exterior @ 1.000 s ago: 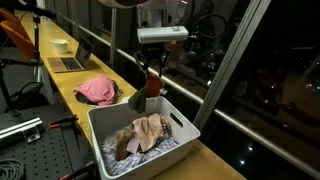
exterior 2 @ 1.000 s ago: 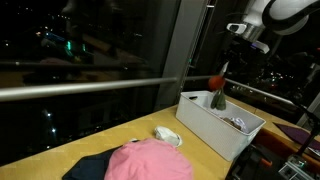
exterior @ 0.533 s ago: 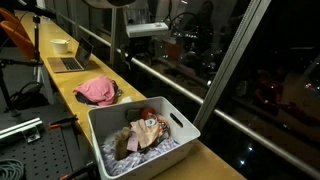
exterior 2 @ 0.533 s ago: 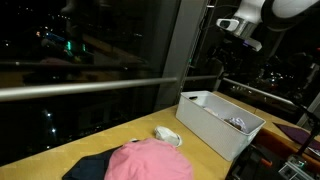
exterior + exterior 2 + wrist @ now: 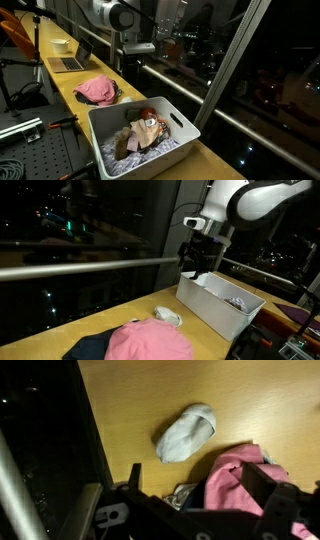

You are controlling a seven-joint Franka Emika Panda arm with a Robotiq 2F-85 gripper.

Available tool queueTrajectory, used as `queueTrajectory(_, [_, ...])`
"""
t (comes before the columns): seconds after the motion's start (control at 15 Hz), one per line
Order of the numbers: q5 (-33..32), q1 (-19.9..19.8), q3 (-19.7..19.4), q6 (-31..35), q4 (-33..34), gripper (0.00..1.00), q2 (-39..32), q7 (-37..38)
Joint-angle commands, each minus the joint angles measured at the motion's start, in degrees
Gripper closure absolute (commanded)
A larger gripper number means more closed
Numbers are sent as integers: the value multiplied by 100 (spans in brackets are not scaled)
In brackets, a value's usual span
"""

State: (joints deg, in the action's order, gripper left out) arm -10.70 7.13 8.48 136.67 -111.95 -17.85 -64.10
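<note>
Here end effector [image 5: 189,262] open, apparently above white sock [image 5: 187,433].

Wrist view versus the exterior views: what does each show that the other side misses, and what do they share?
Only the wrist view shows the pincer from close up, jaws wide open. Only the exterior views show the white bin of clothes, the laptop and the arm. Both show the pink garment, the small white cloth and the wooden table.
</note>
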Motion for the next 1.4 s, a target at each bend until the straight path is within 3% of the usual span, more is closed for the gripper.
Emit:
queueTrajectory(0.0, [78,-100,118,177,695,0,-980,-174])
queueTrajectory(0.47, [314,-232,458,563,1414,0,-2257,-344])
queueTrajectory(0.73, [519,-389,722,1077,1233,0,-2618,-413])
queueTrajectory(1.2, [379,-598,691,1490,1092,0,-3047,-525])
queueTrajectory(1.27, [391,-637,702,1503,1094,5,-3067,-541])
queueTrajectory(1.33, [408,-674,720,1538,1064,26,-3057,-550])
